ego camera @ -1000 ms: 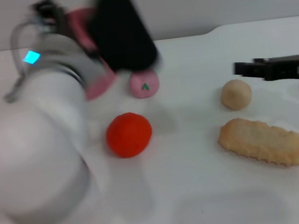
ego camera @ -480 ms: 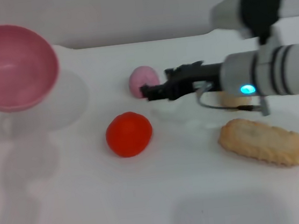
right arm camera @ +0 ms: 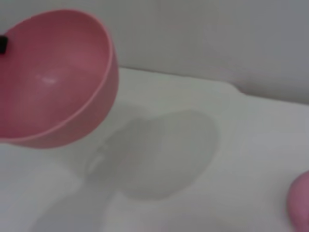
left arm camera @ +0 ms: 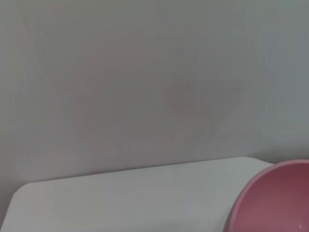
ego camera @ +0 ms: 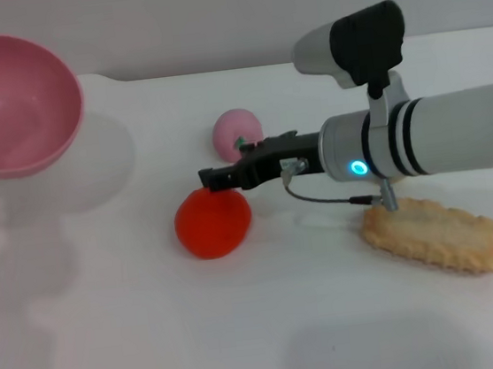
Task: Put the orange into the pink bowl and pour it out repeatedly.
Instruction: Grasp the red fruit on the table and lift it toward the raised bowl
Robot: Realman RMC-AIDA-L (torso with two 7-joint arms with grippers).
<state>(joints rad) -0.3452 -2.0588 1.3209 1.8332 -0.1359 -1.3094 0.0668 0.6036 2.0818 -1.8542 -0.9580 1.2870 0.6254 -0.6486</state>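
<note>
The orange lies on the white table left of centre. My right gripper reaches in from the right, its black fingers open just above the orange's far top edge. The pink bowl hangs above the table at the far left, tilted with its opening toward me, and throws a shadow below. It is empty. It also shows in the right wrist view and the left wrist view. My left gripper holds it; only a black bit of it shows at the bowl's rim.
A small pink ball with a green mark sits just behind the right gripper. A long golden biscuit lies at the right under the right arm. The table's back edge meets a grey wall.
My left arm swung out of the head view and lifted the pink bowl to the far left. My right arm moved left from the right edge to just above the orange. The orange has not moved.
</note>
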